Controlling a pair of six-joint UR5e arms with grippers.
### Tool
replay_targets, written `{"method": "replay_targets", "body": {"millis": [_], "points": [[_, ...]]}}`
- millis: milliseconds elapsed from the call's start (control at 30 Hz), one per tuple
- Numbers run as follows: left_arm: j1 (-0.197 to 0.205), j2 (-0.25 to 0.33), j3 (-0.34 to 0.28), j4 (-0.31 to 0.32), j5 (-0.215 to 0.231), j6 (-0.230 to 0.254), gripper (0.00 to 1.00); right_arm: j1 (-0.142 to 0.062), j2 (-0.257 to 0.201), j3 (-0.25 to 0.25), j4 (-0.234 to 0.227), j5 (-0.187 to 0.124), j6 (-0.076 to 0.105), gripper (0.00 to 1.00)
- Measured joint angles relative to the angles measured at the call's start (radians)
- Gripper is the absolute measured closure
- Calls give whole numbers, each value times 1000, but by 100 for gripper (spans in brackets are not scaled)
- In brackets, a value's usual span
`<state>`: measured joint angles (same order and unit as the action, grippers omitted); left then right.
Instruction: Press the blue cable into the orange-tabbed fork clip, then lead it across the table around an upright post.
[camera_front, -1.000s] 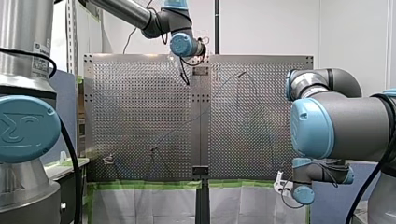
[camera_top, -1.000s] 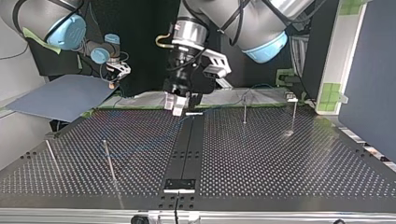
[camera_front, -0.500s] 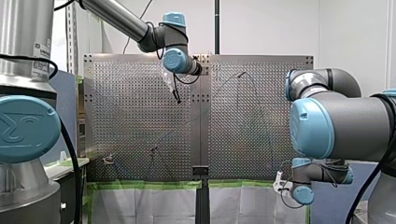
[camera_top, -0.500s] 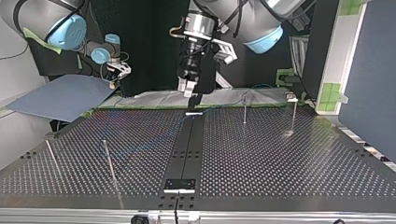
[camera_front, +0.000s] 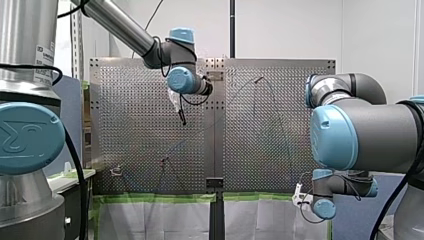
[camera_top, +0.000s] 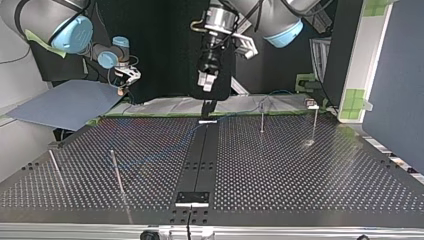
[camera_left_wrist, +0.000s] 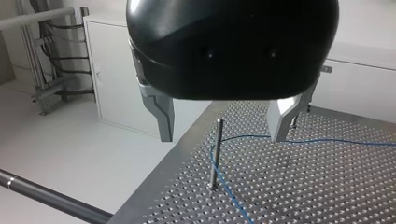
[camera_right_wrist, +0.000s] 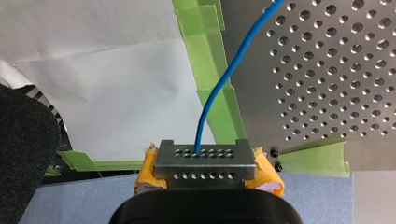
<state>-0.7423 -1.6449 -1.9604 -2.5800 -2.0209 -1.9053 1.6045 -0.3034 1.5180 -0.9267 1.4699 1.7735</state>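
The left pincer (camera_left_wrist: 223, 135) hangs above the bench (camera_left_wrist: 336, 196), its metal fingers spread wide with nothing between them. Below it, the blue cable (camera_left_wrist: 327, 141) lies across the perforated surface and bends at an upright post (camera_left_wrist: 215, 161). The right pincer (camera_right_wrist: 205, 173) sits off the bench edge, yellow pads on either side of the cable. A perforated metal plate (camera_right_wrist: 177, 165) hides the contact point. Green tape (camera_right_wrist: 210, 56) borders the bench

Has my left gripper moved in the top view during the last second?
Yes. My left gripper has drawn back away from the camera, drifting slightly toward the view's right.
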Motion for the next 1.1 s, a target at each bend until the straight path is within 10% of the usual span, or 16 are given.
{"method": "replay_targets", "body": {"millis": [1100], "points": [[3, -138, -313, 310, 48, 68, 2, 3, 0, 0, 0, -5, 0, 100]]}}
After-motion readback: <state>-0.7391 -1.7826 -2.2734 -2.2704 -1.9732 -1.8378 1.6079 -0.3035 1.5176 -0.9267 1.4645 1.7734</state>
